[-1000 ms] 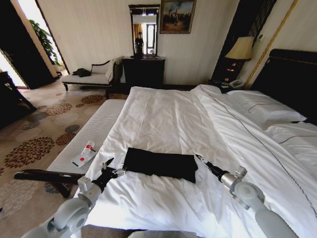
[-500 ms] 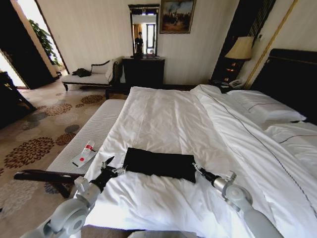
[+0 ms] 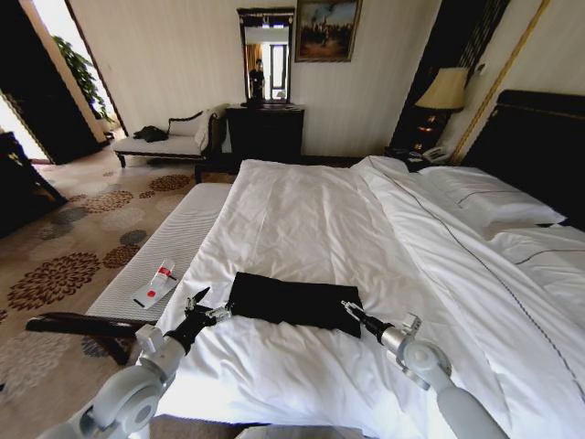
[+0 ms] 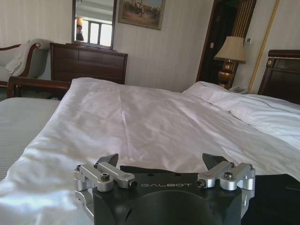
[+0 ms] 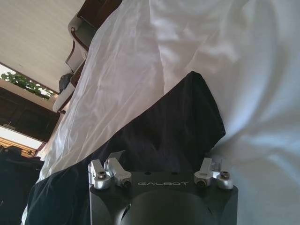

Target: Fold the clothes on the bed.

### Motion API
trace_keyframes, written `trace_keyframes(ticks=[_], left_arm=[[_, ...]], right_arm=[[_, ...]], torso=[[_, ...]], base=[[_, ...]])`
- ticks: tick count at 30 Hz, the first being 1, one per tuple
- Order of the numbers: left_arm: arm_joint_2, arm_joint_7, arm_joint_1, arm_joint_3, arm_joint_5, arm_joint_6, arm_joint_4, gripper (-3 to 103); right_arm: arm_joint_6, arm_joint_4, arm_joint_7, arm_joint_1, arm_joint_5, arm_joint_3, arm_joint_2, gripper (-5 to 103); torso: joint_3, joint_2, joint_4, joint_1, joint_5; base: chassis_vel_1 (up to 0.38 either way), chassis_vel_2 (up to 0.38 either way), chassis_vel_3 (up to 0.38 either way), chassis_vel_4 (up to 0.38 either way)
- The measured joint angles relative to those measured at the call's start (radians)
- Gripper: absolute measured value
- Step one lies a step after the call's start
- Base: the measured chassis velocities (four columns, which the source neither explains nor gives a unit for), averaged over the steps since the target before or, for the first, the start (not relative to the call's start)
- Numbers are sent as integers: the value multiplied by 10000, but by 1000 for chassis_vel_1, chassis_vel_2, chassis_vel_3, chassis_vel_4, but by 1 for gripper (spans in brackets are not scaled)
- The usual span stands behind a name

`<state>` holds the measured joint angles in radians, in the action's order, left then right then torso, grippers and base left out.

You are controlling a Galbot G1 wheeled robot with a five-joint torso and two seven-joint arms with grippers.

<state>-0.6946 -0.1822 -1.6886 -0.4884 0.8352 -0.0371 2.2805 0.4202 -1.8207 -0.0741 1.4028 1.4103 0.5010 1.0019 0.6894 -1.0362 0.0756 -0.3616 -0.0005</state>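
Note:
The clothes (image 3: 292, 302) are a black garment lying as a flat folded rectangle on the white duvet of the bed (image 3: 302, 210), near its front edge. My left gripper (image 3: 203, 306) hovers just off the garment's left end, open; in the left wrist view this gripper (image 4: 161, 161) has its fingers spread wide, with the black cloth (image 4: 276, 197) off to one side. My right gripper (image 3: 350, 309) is over the garment's right end, open. In the right wrist view, that gripper (image 5: 161, 159) has its fingers spread right over the dark cloth (image 5: 173, 126).
A pale striped bench (image 3: 174, 242) runs along the bed's left side, carrying a small bottle and card (image 3: 155, 283). Pillows (image 3: 494, 197) and a dark headboard (image 3: 539, 137) are at the right. A lamp (image 3: 445, 91), dresser (image 3: 265, 128) and chaise (image 3: 169, 142) stand by the far wall.
My right gripper has moved left and inward until it reaches the garment's right end. The left gripper has hardly shifted, and the garment lies as before.

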Motion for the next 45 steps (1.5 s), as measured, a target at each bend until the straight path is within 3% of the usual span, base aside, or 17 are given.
trace_keyframes(ticks=[2, 4, 5, 7, 8, 14, 19, 28, 37, 45], left_arm=[[-51, 0, -16, -27, -3, 0, 7, 100], [-72, 0, -21, -36, -4, 0, 13, 100], [-99, 0, -25, -46, -4, 0, 29, 100], [-115, 0, -27, -53, -4, 0, 42, 100], [-134, 0, -28, -63, -5, 0, 52, 100], [-181, 0, -65, -142, -4, 0, 94, 100], [-260, 6, -175, -221, -58, 26, 133, 100], [-440, 21, -178, -230, -118, 60, 189, 100], [-576, 41, 55, -158, -124, 72, 186, 100], [-654, 101, 122, -91, -130, 91, 169, 100]], right_arm=[[-48, -6, 37, 8, -106, -57, 19, 63], [-58, -11, 46, 13, -136, -72, 20, 63], [-74, -13, 58, 18, -184, -94, 21, 52], [-82, -12, 67, 18, -229, -110, 25, 52], [-97, 1, 78, 17, -277, -131, 33, 41], [-148, 78, 92, -15, -352, -171, 96, 25], [-175, 86, 95, -38, -405, -176, 152, 5], [-379, -148, 68, 8, -380, 168, 0, 4], [-384, -344, -83, 540, 634, 2187, -863, 4], [-345, 137, 69, 671, 625, 3200, -1498, 4]], torso=[[0, 0, 0, 0, -1], [0, 0, 0, 0, 0], [0, 1, 0, 0, -1], [0, 1, 0, 0, -1], [0, 1, 0, 0, 0], [0, 2, 0, 0, -1], [0, 1, 0, 0, 0], [0, 2, -1, 0, 1], [0, 1, 2, 0, 2], [0, 1, 0, 0, 0]], base=[[0, 0, 0, 0], [0, 0, 0, 0], [0, 0, 0, 0], [0, 0, 0, 0], [0, 0, 0, 0], [0, 0, 0, 0], [0, 0, 0, 0], [0, 0, 0, 0], [0, 0, 0, 0], [0, 0, 0, 0]])
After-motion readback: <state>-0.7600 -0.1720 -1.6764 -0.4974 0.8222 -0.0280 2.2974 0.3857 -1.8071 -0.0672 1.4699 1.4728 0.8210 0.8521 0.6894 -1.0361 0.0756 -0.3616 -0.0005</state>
